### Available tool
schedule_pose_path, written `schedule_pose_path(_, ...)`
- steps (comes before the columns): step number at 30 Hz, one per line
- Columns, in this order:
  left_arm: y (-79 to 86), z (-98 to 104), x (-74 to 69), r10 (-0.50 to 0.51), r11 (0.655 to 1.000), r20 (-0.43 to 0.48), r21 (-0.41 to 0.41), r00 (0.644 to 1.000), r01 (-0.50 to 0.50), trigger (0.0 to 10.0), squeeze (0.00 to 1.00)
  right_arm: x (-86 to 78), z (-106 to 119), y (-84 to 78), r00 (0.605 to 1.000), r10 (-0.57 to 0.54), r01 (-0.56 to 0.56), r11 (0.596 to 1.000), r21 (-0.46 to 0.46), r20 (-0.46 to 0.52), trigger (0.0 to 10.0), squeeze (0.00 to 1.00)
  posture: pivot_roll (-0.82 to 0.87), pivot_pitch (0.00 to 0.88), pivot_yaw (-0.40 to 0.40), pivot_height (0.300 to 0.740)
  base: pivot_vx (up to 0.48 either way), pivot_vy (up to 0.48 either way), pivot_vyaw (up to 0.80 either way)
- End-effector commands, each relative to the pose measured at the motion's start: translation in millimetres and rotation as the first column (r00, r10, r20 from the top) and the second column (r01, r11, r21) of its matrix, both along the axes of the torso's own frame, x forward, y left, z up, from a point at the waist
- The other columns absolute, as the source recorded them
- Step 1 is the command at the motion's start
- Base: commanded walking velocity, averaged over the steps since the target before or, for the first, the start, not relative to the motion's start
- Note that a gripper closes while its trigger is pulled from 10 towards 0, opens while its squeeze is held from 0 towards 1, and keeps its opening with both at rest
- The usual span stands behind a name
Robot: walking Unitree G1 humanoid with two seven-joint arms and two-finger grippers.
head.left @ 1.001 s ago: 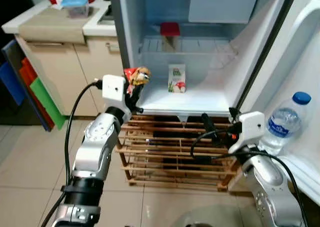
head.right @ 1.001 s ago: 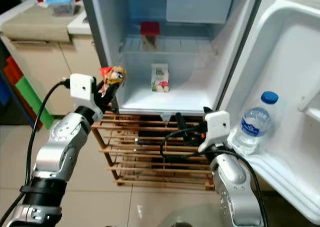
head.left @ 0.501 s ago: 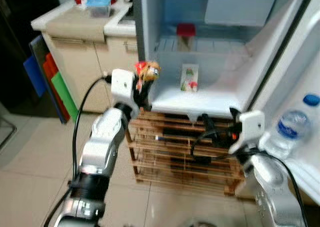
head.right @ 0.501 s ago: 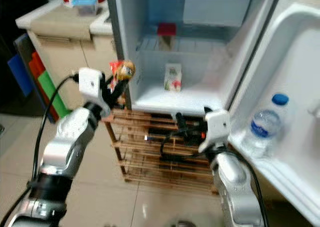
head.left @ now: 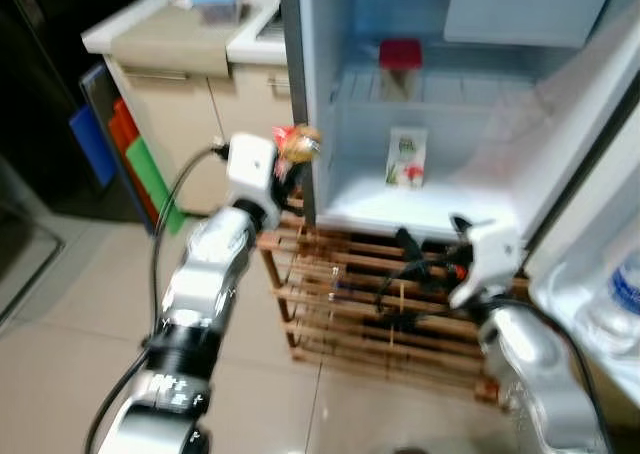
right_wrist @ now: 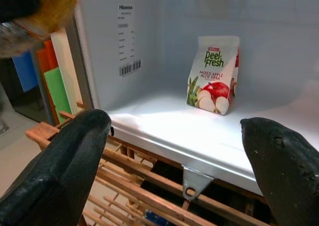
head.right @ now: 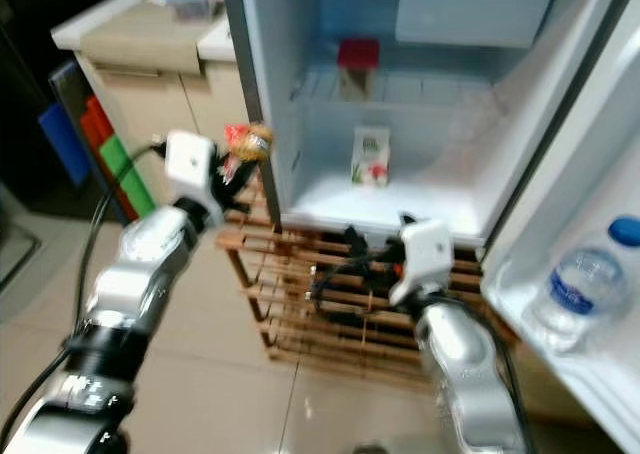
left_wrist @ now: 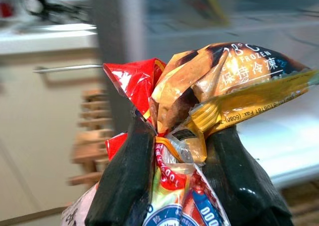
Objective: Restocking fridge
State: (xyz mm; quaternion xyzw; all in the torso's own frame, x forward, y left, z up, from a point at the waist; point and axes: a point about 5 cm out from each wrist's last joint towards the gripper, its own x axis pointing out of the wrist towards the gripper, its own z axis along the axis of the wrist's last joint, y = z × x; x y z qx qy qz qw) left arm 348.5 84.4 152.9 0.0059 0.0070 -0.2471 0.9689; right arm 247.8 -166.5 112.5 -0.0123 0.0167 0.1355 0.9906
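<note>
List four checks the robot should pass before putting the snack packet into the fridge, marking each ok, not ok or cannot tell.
1. Left tool clamped on the snack packet: ok.
2. Fridge door open: ok.
3. Free shelf space beside the juice carton: ok.
4. Packet already past the fridge's side wall: not ok, it hangs outside the edge.
5. Right tool open and empty: ok.

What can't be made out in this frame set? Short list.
- Crinkled red-and-orange frozen food packet: lower label hidden behind the left gripper fingers in the left wrist view; brand unreadable.
- Clear water bottle with blue cap: cut off by the right edge in the left eye view, blurred in the right eye view.
- Red-lidded container on the fridge shelf: contents too small and blurred.
- Items on the wooden slatted rack: hidden by the right gripper.
</note>
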Motion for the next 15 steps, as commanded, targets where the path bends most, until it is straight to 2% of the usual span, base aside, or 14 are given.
schedule_pose_path(1,5.4,6,6.3,0.005,1.0,0.028,0.005,1.0,-0.005,10.0,0.0,-1.2,2,6.5,1.0,0.021,-0.021,1.0,0.008,0.012,10.0,0.0,-0.21,0.025,0.063,0.74,0.0,0.0,0.0)
schedule_pose_path(4,-12.0,4,15.7,-0.068,0.997,-0.007,0.028,0.998,0.068,10.0,0.0,-5.5,5,9.6,1.0,0.015,-0.015,1.0,0.009,0.018,10.0,0.0,-0.25,0.051,0.088,0.74,0.0,0.0,0.0)
schedule_pose_path(9,-13.9,2,21.9,-0.058,0.997,-0.011,0.04,0.998,0.058,10.0,0.0,-16.7,6,13.0,1.0,0.017,-0.017,1.0,0.0,0.025,10.0,0.0,-0.27,0.083,0.104,0.74,0.0,0.0,0.0)
schedule_pose_path(12,-14.5,-6,29.3,-0.005,0.999,-0.048,0.052,0.999,0.008,10.0,0.0,-32.3,5,11.5,1.0,-0.002,0.002,1.0,-0.004,0.001,10.0,0.0,-0.32,0.129,0.116,0.74,0.0,0.0,0.0)
schedule_pose_path(15,-24.7,-9,29.4,-0.025,1.0,-0.071,0.013,0.997,0.026,10.0,0.0,-49.5,-1,9.0,0.999,-0.018,0.018,1.0,-0.021,-0.036,10.0,0.0,-0.36,0.146,0.12,0.74,0.0,0.0,0.0)
